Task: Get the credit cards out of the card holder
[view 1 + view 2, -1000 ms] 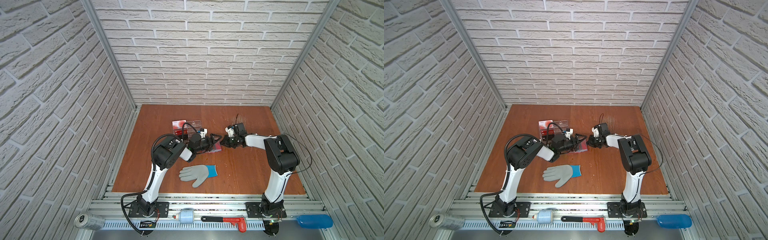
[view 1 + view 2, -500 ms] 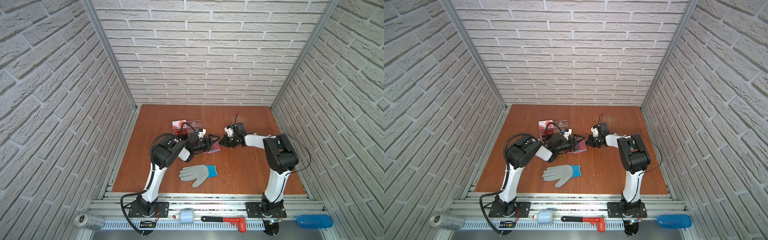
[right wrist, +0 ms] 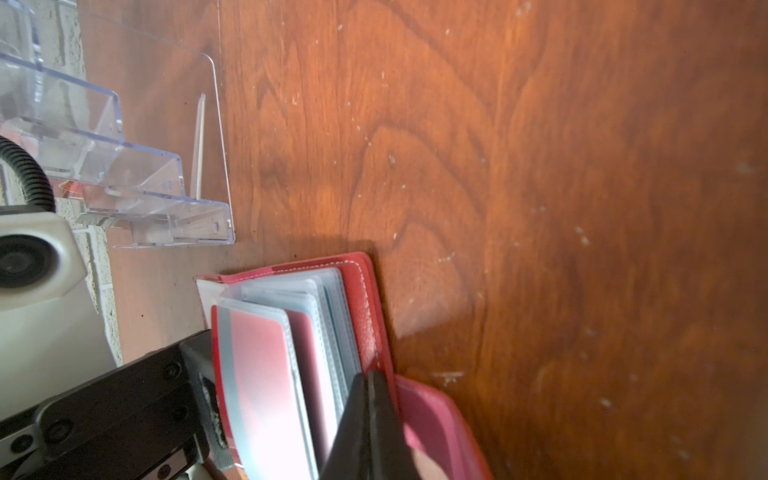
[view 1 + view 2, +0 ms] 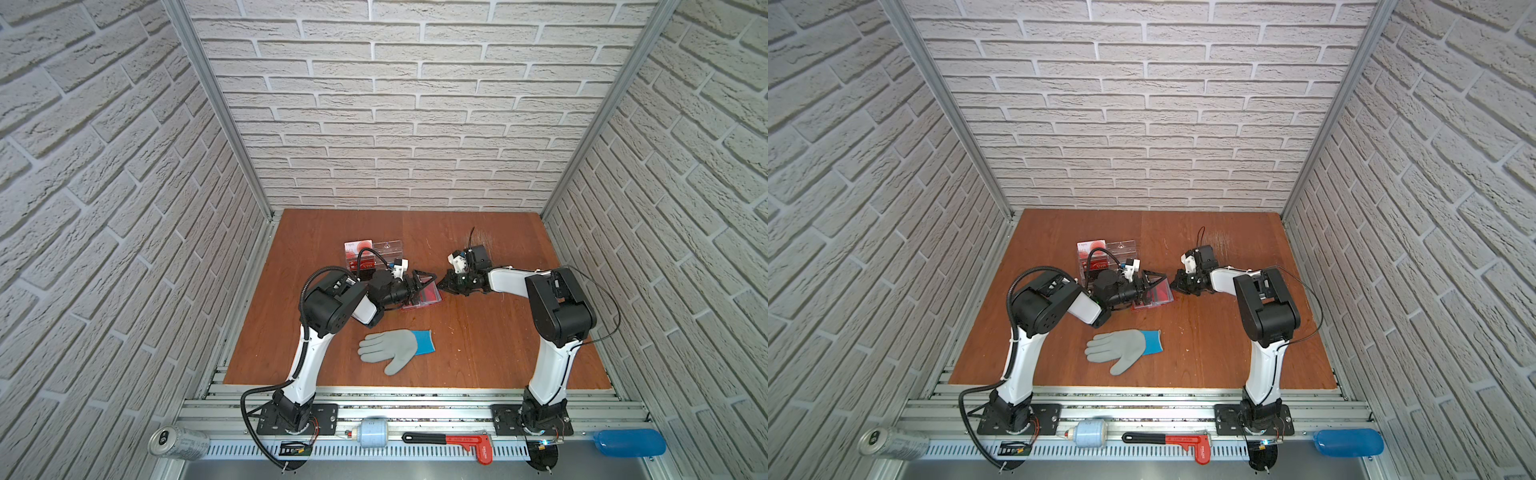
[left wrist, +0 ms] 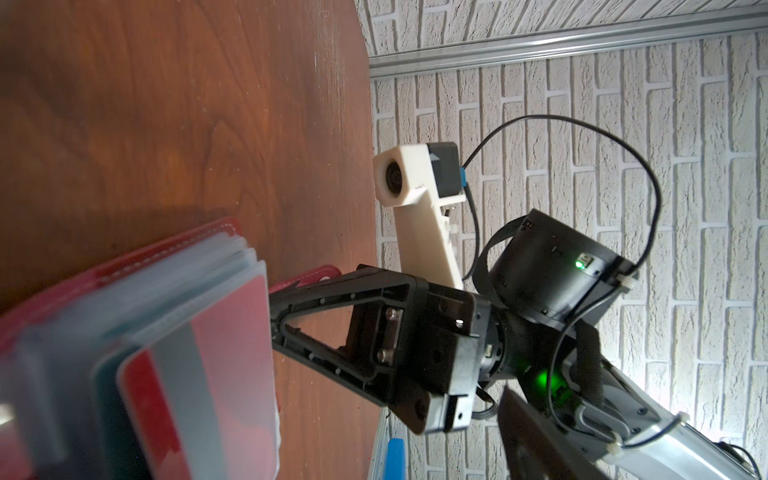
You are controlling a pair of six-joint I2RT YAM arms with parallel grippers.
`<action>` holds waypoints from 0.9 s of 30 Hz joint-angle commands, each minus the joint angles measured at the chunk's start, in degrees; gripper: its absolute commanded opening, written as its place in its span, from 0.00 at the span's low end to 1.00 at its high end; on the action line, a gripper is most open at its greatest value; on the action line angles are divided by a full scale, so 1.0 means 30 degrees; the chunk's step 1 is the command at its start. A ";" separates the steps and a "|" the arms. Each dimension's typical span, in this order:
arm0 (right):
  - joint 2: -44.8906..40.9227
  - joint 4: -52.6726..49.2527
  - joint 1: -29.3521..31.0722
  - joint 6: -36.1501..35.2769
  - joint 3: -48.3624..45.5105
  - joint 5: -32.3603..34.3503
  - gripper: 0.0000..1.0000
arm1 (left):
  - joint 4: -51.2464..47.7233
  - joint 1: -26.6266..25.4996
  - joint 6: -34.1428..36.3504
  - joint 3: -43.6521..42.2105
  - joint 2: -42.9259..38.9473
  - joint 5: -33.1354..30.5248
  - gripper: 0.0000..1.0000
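The dark red card holder [image 4: 428, 296] [image 4: 1158, 297] lies open on the table, its clear sleeves fanned upward [image 3: 316, 299]. In the top sleeve sits a red credit card [image 3: 257, 374] [image 5: 232, 353] with a grey stripe. A teal edge [image 5: 106, 386] shows in a sleeve beneath it. My left gripper [image 4: 426, 286] is open at the holder, and one black finger [image 3: 124, 395] lies against the end where the red card shows. From the opposite side my right gripper [image 3: 370, 386] [image 4: 442, 287] is shut, its tips pressing on the red cover beside the strap tab [image 3: 436, 424].
A clear acrylic stand [image 4: 374, 255] [image 3: 124, 166] with cards in it stands just behind the holder. A grey and blue glove [image 4: 392, 349] lies nearer the front. A can [image 4: 178, 442], a red wrench [image 4: 453, 440] and a blue bottle [image 4: 629, 442] lie on the front rail.
The left arm's elbow has drifted slightly to the left. The card holder and the right gripper have shifted slightly to the left.
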 commanded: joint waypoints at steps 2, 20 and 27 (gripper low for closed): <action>0.1542 -0.2217 0.0574 -0.0038 -0.0624 0.1372 0.06 | 0.1298 0.0226 0.0372 -0.0590 -0.0882 0.0750 0.91; 0.1557 -0.2204 0.0538 -0.0039 -0.0655 0.1293 0.06 | 0.1110 0.0764 0.1006 -0.1486 -0.1164 0.0894 0.90; 0.1593 -0.2203 0.0553 -0.0039 -0.0655 0.1283 0.06 | 0.0860 0.0946 0.1337 -0.1743 -0.1239 0.0988 0.85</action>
